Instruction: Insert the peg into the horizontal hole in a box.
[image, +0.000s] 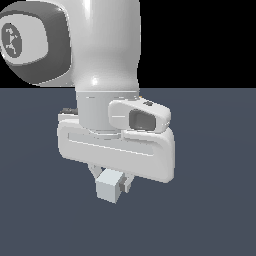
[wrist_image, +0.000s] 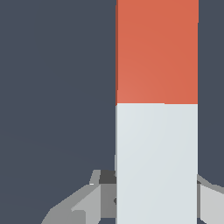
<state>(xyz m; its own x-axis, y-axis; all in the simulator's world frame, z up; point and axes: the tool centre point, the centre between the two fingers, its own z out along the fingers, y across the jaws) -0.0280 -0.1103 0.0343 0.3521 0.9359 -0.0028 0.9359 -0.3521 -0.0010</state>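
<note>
The peg shows in the wrist view as a long square bar, white (wrist_image: 156, 162) over the part nearest the fingers and orange-red (wrist_image: 156, 50) beyond. In the exterior view only its white end face (image: 109, 186) shows, pointing toward the camera under the hand. My gripper (image: 111, 181) is shut on the peg's white part, with one finger on each side; both grey fingers show in the wrist view. The peg is held above the dark floor. The tan box and its hole are out of view.
The white Panda arm and hand (image: 117, 145) fill the middle of the exterior view. A flat dark grey floor (image: 215, 200) lies all around.
</note>
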